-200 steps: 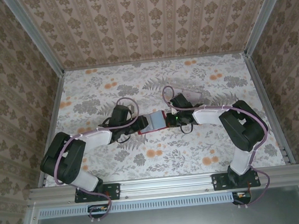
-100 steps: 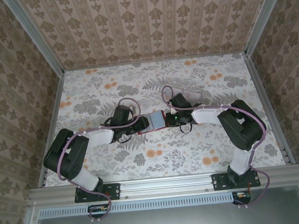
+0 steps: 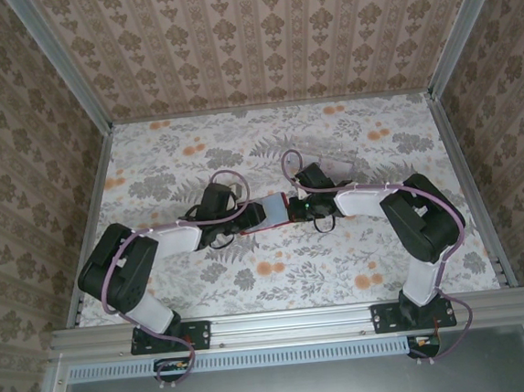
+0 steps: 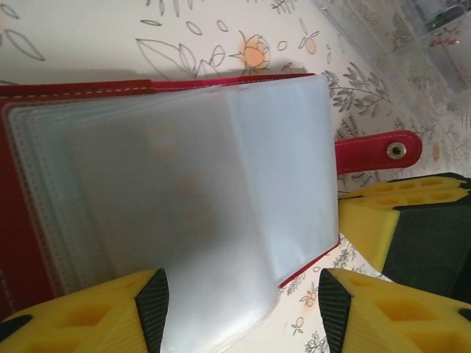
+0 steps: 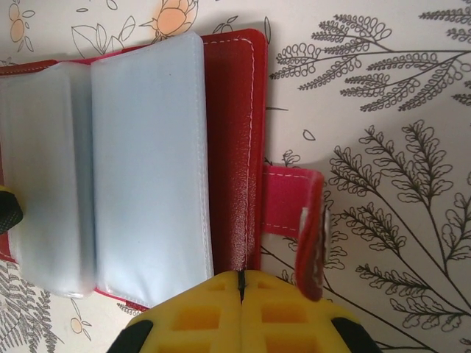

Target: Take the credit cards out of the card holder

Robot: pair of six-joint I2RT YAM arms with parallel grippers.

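Note:
The red card holder (image 3: 274, 211) lies open mid-table between both grippers. Its frosted pocket sleeves (image 4: 199, 184) fan up, and one loose sleeve hangs between the apart fingers of my left gripper (image 4: 243, 312), which is open; the sleeve lies near the left finger (image 4: 151, 309). My right gripper (image 5: 241, 287) is shut, its tips pressed against the red cover's (image 5: 232, 147) edge beside the closing tab (image 5: 291, 213). The credit cards are hidden; only faint pinkish tints show through the sleeves.
A clear oblong plastic piece (image 3: 331, 164) lies just behind the right gripper (image 3: 302, 209). Low metal rails (image 3: 90, 220) and patterned walls bound the floral table. My right gripper's yellow fingers (image 4: 412, 220) sit close beside the holder's snap tab (image 4: 379, 152).
The left arm's elbow has drifted slightly right and forward; its gripper stays at the holder. The right arm and holder look unmoved.

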